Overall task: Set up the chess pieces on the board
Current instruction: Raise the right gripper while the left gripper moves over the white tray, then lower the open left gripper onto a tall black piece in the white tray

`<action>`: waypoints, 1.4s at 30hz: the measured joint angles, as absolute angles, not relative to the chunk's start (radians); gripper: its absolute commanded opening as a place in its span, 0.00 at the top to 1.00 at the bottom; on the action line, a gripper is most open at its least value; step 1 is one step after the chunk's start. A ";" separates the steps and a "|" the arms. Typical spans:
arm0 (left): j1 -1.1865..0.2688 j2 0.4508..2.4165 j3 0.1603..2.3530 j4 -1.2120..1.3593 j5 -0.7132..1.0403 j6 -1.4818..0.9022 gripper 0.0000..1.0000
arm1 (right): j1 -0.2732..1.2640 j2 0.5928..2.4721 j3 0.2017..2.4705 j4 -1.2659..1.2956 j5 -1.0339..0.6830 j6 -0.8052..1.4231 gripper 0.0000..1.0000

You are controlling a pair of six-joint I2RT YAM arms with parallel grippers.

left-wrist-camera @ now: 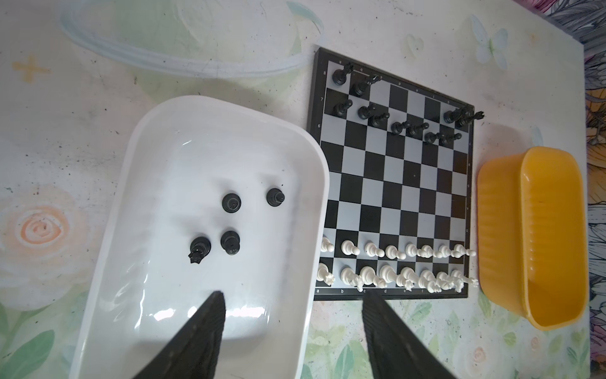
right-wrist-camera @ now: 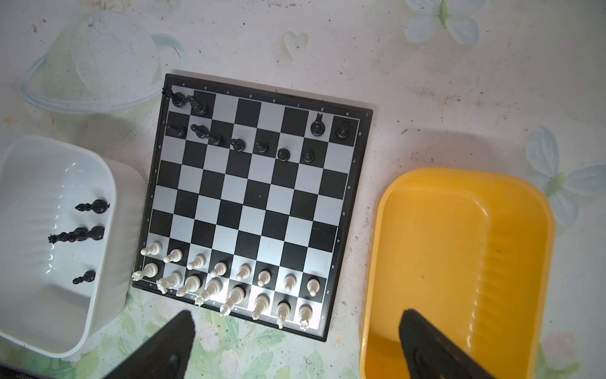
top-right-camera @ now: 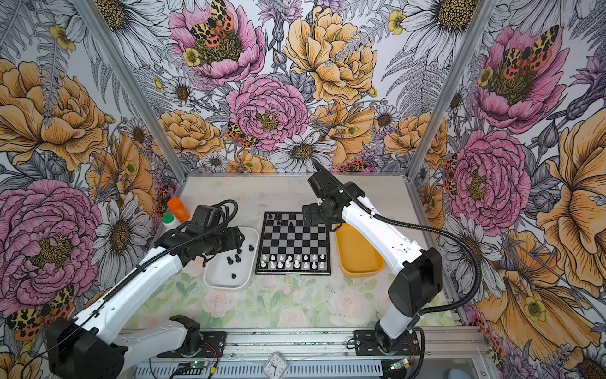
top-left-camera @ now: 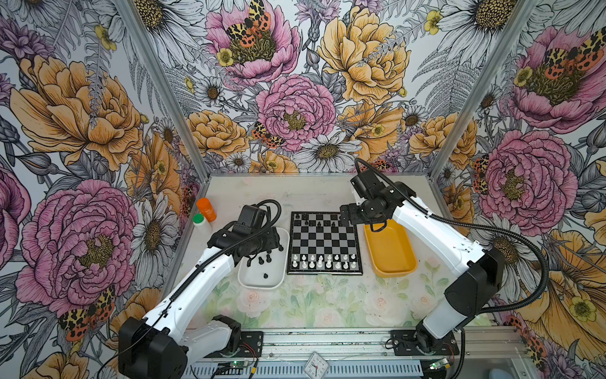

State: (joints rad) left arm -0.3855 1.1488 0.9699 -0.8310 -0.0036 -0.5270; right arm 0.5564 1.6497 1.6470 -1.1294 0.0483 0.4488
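Left gripper [left-wrist-camera: 293, 295] hovers, jaws apart and empty, over the white tray [left-wrist-camera: 196, 147]; loose black pieces [left-wrist-camera: 230, 242] stand just ahead of it, the board [left-wrist-camera: 393, 183] to its right. Hazard: two pieces stand close together, so closing may topple the neighbour

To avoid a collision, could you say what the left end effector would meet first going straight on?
Probably the rim of the white tray beside the board; the end effector hangs open astride it, though depth is unclear.
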 measured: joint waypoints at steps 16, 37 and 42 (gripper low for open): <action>-0.386 1.282 0.977 -0.853 -0.016 -0.552 0.39 | 0.522 1.650 1.647 -1.135 0.026 0.424 0.00; -0.386 1.398 0.977 -0.900 -0.047 -0.588 0.52 | 0.506 1.650 1.639 -1.137 0.002 0.400 0.00; -0.386 1.432 0.977 -0.903 -0.061 -0.585 0.56 | 0.496 1.645 1.615 -1.137 0.002 0.401 0.00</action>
State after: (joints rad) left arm -0.3859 1.4319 0.9771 -0.9028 -0.0608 -0.5850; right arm 0.4957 1.6455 1.6150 -1.1370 0.0021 0.4007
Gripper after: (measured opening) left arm 0.456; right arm 0.995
